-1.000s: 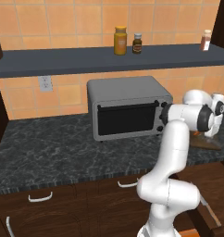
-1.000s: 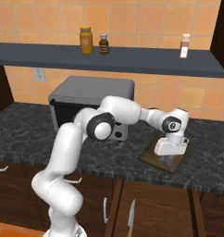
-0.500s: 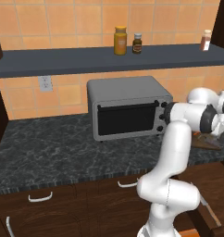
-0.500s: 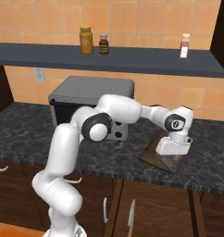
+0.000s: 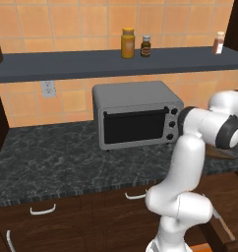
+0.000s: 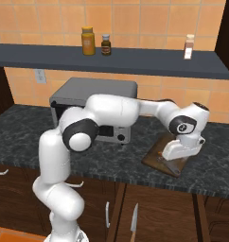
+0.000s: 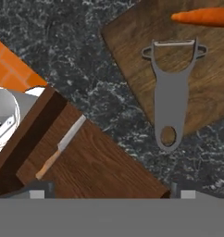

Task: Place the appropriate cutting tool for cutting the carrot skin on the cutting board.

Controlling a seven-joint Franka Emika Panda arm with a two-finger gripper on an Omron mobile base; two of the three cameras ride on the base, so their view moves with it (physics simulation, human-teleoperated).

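The flat grey peeler (image 7: 171, 99), with its Y-shaped head and holed handle, lies on the cutting board (image 7: 132, 55) near the carrot (image 7: 202, 17); the end effector (image 7: 109, 193) hangs wide open, empty.

Grey peeler (image 7: 171, 102) lies flat on wooden board (image 7: 132, 55) (beside carrot (image 7: 204, 16))

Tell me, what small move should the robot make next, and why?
Probably lift the hand straight up and away. The peeler already lies flat on the cutting board just below the carrot, and the fingers stand wide apart, holding nothing, so its job looks finished.
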